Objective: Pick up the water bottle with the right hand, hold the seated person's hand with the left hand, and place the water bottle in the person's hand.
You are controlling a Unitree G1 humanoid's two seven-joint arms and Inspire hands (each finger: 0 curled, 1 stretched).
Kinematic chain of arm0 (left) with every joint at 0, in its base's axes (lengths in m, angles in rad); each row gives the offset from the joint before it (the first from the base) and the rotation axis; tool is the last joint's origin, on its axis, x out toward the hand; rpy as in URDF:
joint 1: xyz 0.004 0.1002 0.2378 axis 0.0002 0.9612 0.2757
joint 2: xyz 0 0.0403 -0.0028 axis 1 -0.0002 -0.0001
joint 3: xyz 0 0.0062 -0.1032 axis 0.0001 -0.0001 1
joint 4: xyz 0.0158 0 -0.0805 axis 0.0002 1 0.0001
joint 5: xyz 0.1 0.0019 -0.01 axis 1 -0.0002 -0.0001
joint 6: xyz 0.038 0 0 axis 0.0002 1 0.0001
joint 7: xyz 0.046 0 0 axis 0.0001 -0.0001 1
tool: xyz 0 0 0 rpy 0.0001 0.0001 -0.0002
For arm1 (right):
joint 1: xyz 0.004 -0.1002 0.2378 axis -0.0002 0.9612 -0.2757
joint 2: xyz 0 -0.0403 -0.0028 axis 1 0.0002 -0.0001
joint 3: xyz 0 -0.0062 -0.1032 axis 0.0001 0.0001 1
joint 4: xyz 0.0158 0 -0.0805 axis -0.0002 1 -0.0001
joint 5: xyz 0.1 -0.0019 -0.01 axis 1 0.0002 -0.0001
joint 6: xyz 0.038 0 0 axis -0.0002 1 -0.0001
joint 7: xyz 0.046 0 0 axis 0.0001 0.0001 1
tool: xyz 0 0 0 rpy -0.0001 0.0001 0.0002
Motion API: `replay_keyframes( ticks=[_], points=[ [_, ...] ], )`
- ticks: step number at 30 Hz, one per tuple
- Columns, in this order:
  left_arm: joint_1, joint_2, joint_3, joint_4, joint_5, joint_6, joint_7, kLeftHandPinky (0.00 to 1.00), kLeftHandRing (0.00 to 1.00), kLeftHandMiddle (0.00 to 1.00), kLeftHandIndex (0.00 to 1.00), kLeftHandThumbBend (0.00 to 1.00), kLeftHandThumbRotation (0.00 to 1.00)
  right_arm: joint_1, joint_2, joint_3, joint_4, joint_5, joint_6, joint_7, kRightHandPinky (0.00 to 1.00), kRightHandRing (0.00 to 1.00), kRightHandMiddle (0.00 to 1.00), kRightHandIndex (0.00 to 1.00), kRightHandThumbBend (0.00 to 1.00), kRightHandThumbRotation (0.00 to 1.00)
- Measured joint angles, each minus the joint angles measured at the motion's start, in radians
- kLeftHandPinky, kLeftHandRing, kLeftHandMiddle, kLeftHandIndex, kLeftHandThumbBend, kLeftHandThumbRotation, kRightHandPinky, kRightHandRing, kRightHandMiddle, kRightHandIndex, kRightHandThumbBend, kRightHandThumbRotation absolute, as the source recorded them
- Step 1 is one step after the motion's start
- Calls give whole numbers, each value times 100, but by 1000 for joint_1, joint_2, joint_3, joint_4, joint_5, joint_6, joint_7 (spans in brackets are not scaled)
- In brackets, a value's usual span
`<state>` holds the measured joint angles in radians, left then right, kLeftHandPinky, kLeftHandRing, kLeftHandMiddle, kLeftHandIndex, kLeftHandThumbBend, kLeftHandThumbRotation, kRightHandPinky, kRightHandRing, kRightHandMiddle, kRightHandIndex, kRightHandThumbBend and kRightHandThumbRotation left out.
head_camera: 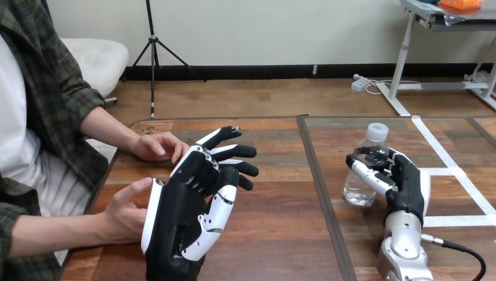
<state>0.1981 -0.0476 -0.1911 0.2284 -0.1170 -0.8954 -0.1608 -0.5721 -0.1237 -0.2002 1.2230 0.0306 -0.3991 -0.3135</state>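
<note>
A clear water bottle with a white cap stands upright on the wooden table, right of the middle. My right hand is at its right side, with fingers and thumb curled round the bottle's middle. My left hand is raised over the table's left part, back toward the person, fingers half bent, holding nothing. The person's nearer hand sits at the left edge of my left hand and touches its side. The person's farther hand rests flat on the table just left of my left hand's knuckles.
A dark seam runs front to back between the two tabletops. White tape lines mark the surface to the right of the bottle. The person sits at the table's left side.
</note>
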Motion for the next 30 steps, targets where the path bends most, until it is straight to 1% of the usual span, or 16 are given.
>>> replay_keyframes(
  ticks=[4,10,14,22,30],
  points=[
    [0,0,0,0,0,0,0,47,57,66,75,28,43,-6,2,0,3,-4,0,-20,54,53,52,56,70,0],
    [0,0,1,0,0,0,0,46,57,66,75,28,44,-10,2,0,5,-8,-1,-33,53,52,51,53,71,0],
    [0,0,2,0,0,0,0,46,57,66,75,28,44,-10,2,1,6,-17,-2,-40,50,51,50,52,72,0],
    [0,0,3,0,1,0,0,46,58,66,75,27,44,-10,2,2,8,-31,-6,-48,47,48,49,50,74,0],
    [0,0,5,0,5,0,1,47,58,66,75,25,43,-10,3,1,8,-38,-13,-51,47,48,49,48,73,0]
  ],
)
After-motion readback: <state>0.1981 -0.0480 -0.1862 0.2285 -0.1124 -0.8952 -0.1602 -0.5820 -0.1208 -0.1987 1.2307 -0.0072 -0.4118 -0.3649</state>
